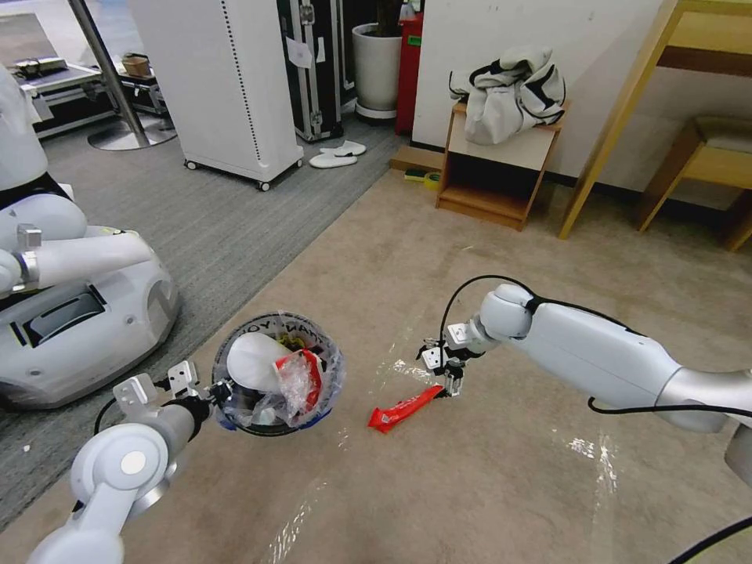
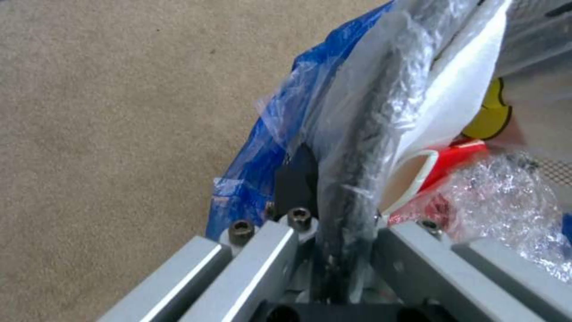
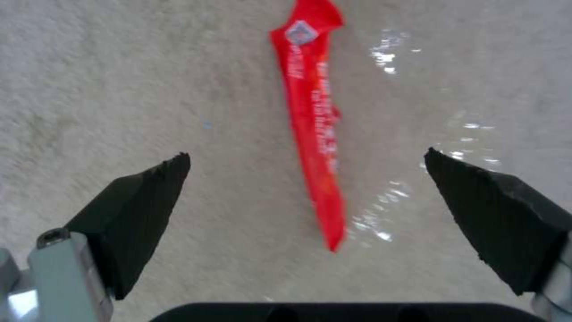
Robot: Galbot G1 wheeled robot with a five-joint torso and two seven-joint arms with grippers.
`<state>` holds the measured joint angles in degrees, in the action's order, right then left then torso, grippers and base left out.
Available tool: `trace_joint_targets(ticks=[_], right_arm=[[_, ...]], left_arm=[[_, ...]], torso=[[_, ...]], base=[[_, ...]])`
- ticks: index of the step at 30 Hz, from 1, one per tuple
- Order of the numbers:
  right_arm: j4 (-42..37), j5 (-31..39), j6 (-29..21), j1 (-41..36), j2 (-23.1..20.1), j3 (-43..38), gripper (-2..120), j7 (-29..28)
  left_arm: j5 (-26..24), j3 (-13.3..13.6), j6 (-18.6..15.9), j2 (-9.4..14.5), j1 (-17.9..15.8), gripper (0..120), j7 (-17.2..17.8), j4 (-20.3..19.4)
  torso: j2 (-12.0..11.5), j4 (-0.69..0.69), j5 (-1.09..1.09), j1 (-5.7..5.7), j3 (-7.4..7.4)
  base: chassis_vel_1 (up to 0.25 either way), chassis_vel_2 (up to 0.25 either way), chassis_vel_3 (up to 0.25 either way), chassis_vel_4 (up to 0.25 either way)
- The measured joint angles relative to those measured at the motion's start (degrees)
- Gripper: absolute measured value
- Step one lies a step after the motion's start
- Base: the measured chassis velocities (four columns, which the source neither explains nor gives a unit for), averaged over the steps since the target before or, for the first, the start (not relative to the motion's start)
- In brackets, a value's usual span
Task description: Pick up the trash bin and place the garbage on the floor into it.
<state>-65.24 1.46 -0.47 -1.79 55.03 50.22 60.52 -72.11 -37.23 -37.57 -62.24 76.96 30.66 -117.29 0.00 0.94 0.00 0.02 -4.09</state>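
Carpet (image 1: 486, 470) bare around red wrapper (image 1: 405, 408) under spread right gripper (image 1: 453, 385).

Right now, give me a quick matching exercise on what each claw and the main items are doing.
Things:
1. left claw
2. right claw
3. red wrapper
4. trash bin

States:
A. lying flat on the beige carpet
B. open, over one end of the wrapper
C. shut on the bin's rim
D. lined with a bag, litter inside

Pairs: 1-C, 2-B, 3-A, 4-D
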Motion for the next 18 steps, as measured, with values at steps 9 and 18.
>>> trace_joint_targets(ticks=[9,18], right_arm=[[7.15,2.49,2.66,0.60,3.66,0.70,100,2.16],[10.33,3.18,2.71,1.22,8.94,1.49,100,1.89]], left_arm=[[0.14,-0.34,0.11,-0.38,-0.27,0,-0.16,0.36],[0.72,-0.99,0.19,-1.22,-0.08,0,-0.72,0.81]], torso=[[0.00,0.01,0.00,0.00,0.00],[0.00,0.01,0.00,0.00,0.00]], base=[[0.000,0.000,0.000,0.000],[0.000,0.000,0.000,0.000]])
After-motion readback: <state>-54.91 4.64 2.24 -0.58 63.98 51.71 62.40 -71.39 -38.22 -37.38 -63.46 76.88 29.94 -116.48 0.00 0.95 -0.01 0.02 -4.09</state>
